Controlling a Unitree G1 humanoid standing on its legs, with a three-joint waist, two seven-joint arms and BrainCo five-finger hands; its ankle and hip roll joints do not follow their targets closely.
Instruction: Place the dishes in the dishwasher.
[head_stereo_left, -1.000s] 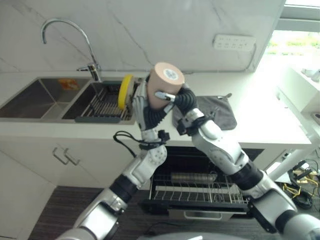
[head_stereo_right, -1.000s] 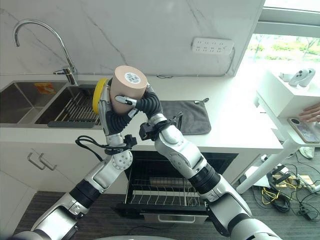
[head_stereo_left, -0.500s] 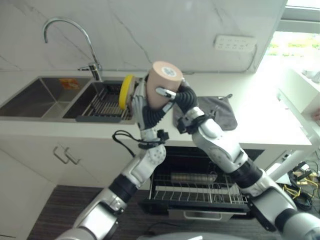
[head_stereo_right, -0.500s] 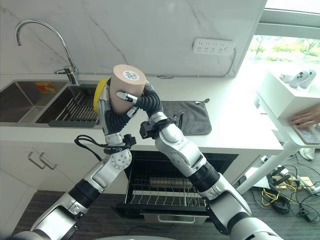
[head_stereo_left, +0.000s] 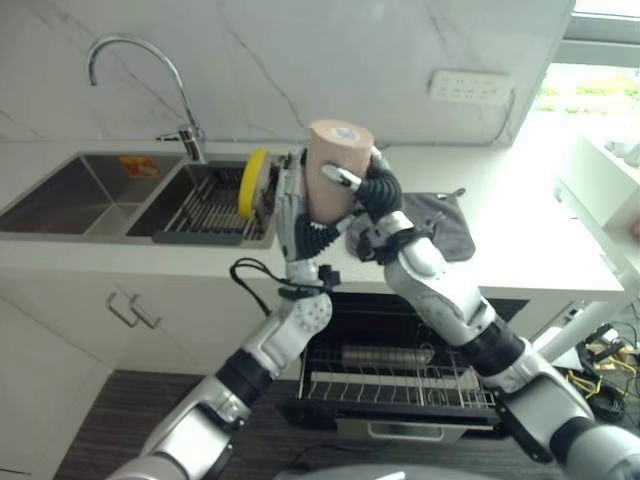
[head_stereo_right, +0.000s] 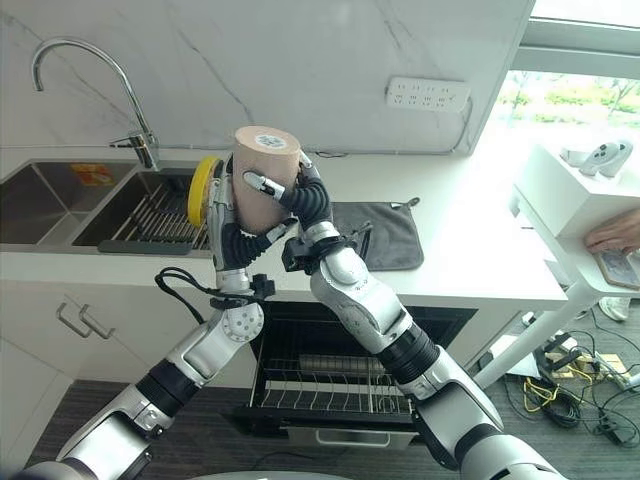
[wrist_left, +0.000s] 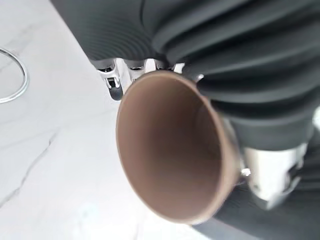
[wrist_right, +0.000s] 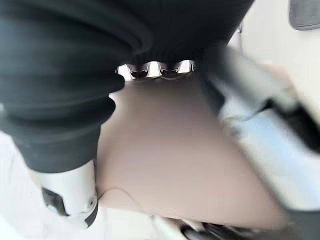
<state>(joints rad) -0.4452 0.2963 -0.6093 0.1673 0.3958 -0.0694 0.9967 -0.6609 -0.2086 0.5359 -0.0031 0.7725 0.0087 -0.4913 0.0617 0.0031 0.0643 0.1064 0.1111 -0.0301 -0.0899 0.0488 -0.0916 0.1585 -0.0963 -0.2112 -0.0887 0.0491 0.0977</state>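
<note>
Tan cup (head_stereo_right: 264, 178) tipped more upright, base now facing straight up

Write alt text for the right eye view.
Both hands, left and right, hold a tan cup upside down above the counter edge. The dishwasher stands open below; a yellow plate stands in the sink.

wall: white marble (head_stereo_right: 330, 40) | counter: white (head_stereo_right: 480, 275) | window (head_stereo_right: 575, 95): bright | floor: dark (head_stereo_right: 60, 410)

Cup base sticker (head_stereo_right: 269, 141): print too small to read, above the hands.
Sink label (head_stereo_left: 137, 166): orange, unreadable, far from hands.
</note>
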